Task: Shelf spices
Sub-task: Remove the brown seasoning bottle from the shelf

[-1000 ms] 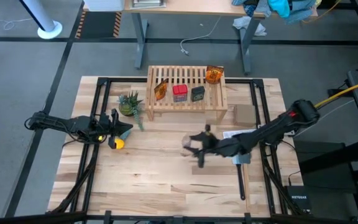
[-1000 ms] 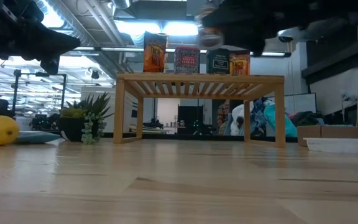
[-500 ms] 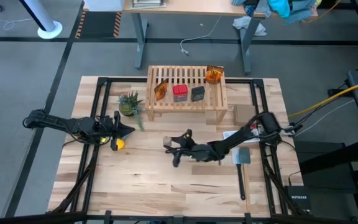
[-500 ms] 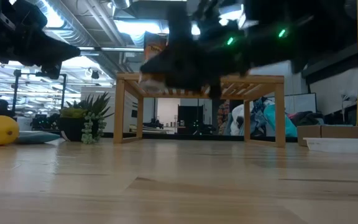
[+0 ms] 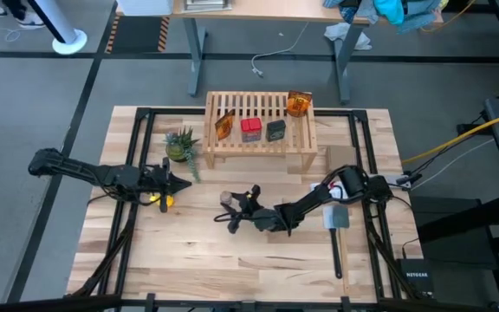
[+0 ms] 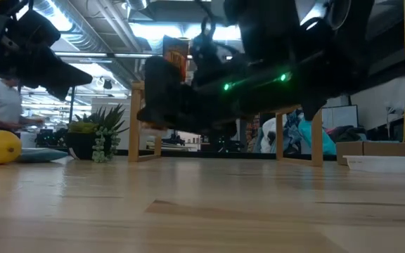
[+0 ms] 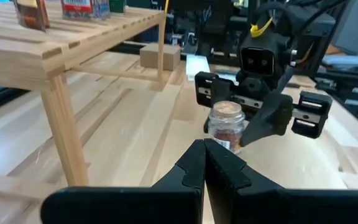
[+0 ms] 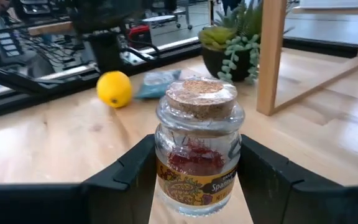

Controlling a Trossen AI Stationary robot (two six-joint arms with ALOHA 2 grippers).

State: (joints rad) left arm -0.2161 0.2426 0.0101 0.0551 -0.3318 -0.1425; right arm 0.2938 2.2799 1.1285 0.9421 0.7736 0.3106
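My right gripper (image 5: 228,209) is out over the middle of the table, shut on the tiny clear jar (image 8: 197,146), which has a cork lid and red threads inside. The light-wood shelf (image 5: 259,132) stands at the far side. On its slats rest an orange packet (image 5: 224,124), a red tin (image 5: 250,129), a dark grey box (image 5: 275,130) and a second orange packet (image 5: 298,104). My left gripper (image 5: 180,184) is shut and holds nothing. It hovers at the left beside the yellow toy (image 5: 165,200), pointing toward the jar (image 7: 225,123). My right gripper pinches the jar's glass body (image 8: 166,155) between its two fingers, one on each side, below the cork lid (image 8: 202,92). The fingers come level from the table's right. The jar stands upright in the hold, lifted clear of the table.
A small green potted plant (image 5: 180,143) sits left of the shelf. A cardboard block (image 5: 340,158), a white tray (image 5: 323,185) and a long-handled tool (image 5: 336,227) lie at the right. Black rails run along both table sides. Bare wood lies toward the near edge.
My right gripper has carried the jar from the right-middle of the table toward the left and slightly toward the near edge. It has also come down, from above shelf height to below the shelf top. It has stayed shut on the jar.
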